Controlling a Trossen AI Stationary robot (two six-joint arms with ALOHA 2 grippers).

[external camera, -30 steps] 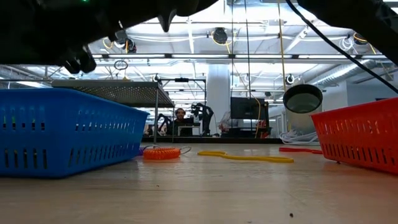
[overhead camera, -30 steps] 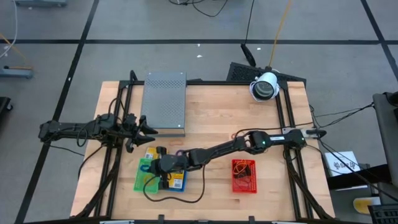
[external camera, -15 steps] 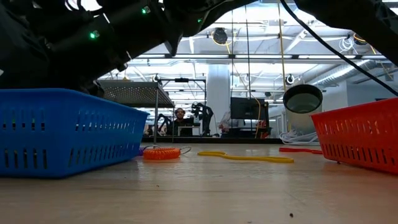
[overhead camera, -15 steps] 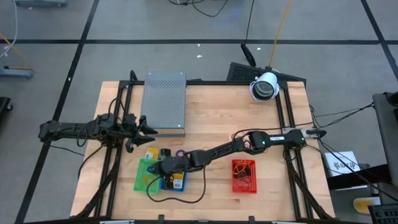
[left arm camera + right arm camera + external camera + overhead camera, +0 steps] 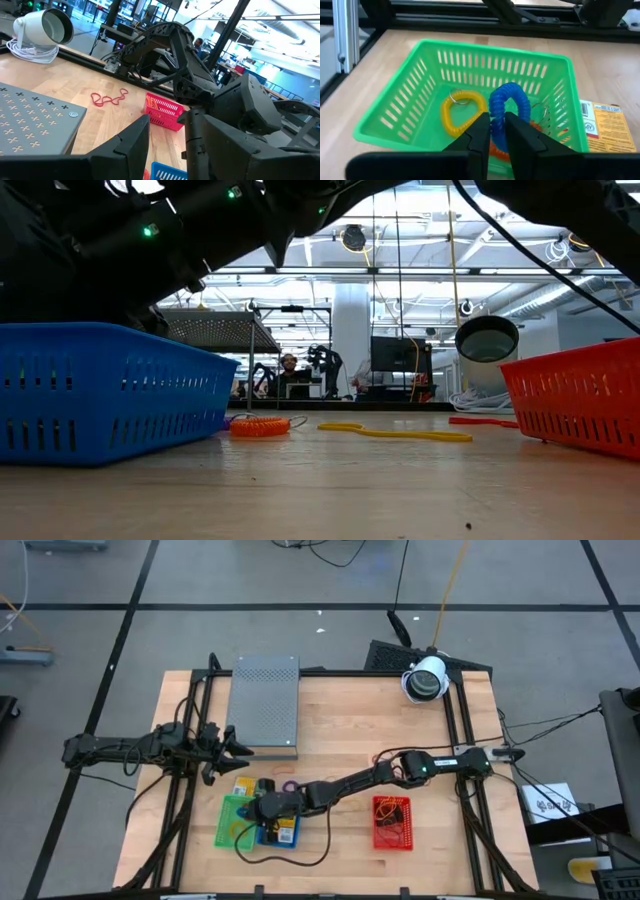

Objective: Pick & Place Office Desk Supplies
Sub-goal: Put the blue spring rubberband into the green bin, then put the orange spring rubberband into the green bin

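Pinching a blue coil point(image 5: 509, 107) between near-closed fingers, right gripper point(image 5: 493, 131) hangs over the green basket point(image 5: 415, 97) near the tabletop's front-left corner. Coil looks light, springy, floppy; best gripped across its strand. Left gripper point(image 5: 232, 749) waits spread at the left edge. Bare wood tabletop point(image 5: 350, 720); workshop behind.

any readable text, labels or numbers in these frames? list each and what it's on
None can be read.
Yellow packet beside the green basket: printed lines and a round blue-and-white mark, too blurred to read.
White box off the table's right edge: dark print, too small to read.
Grey perforated box: only a punched pattern, no text.
Blue basket and red basket: no labels visible.
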